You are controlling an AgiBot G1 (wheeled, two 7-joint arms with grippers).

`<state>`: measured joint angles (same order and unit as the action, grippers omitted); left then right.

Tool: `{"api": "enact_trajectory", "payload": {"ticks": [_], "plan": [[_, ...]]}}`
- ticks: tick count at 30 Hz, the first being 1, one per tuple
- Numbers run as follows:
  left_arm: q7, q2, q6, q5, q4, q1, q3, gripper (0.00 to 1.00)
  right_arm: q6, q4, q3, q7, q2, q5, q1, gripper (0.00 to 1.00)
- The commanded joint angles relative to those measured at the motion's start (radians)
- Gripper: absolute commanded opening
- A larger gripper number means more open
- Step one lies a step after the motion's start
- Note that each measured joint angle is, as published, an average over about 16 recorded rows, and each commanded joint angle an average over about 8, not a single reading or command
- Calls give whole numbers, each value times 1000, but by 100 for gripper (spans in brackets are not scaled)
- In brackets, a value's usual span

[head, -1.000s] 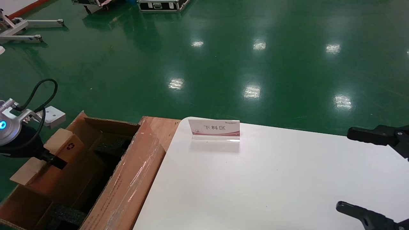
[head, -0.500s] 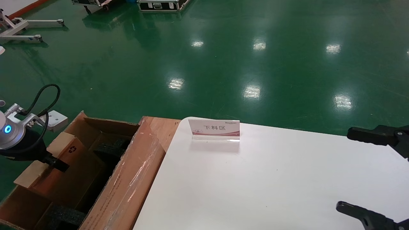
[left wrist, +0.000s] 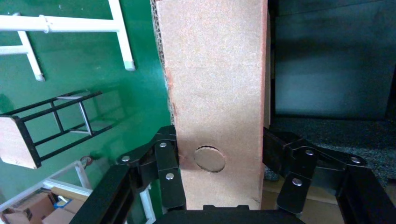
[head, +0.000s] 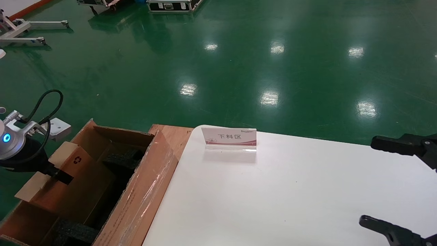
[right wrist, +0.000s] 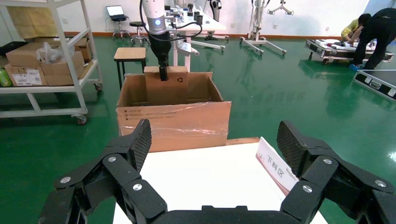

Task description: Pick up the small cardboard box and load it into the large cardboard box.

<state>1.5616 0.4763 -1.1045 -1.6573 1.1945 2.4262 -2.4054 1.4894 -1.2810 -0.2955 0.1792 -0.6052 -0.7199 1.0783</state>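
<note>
The small cardboard box [head: 68, 159], flat and brown with a black recycling symbol, stands tilted in the left side of the large cardboard box [head: 143, 198]. Its top sticks up above the carton's rim. My left gripper [head: 58, 176] is opening at its upper edge. In the left wrist view both fingers [left wrist: 166, 161] are at the sides of the small cardboard box [left wrist: 217, 84]. From the right wrist, the small cardboard box [right wrist: 166, 88] shows upright inside the large cardboard box [right wrist: 173, 123]. My right gripper [head: 368, 180] hangs open over the table's right end, with nothing between its fingers [right wrist: 142, 137].
A white table [head: 290, 198] carries a small sign stand [head: 228, 138] near its far edge. Black foam pads [head: 124, 159] line the carton's inside. Beyond is green floor with flight cases [head: 170, 5], a shelving rack [right wrist: 42, 60], a stool [right wrist: 130, 53] and people [right wrist: 373, 32].
My left gripper has moved slightly down and toward the table with the small cardboard box. The carton's taped wall has shifted a little toward the table. The right arm has not moved.
</note>
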Motion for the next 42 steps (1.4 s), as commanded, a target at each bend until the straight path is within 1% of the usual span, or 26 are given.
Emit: {"api": "enact_trajectory", "payload": {"ticks": [1,14,20,24,32,36,42], "plan": [[0,0,-1,0,0,1,0,100,0,0,0,0,0,0,0,100],[-1,2,5,-4,8,7,4,100,0,0,1,0,0,0,0,100],[-12,25,24,-27,82,39,22,100,0,1,0,0,0,0,0,100],[-38,37,58,-28,136,67,47,100,0,1,0,0,0,0,0,100],[-114,58,153,45,162,97,118,100,0,1,0,-1,0,1,1,100],[-126,72,171,76,166,105,140,100,0,1,0,-1,0,0,1,100],[-135,82,173,92,167,101,161,100,0,1,0,-1,0,1,1,100]]}}
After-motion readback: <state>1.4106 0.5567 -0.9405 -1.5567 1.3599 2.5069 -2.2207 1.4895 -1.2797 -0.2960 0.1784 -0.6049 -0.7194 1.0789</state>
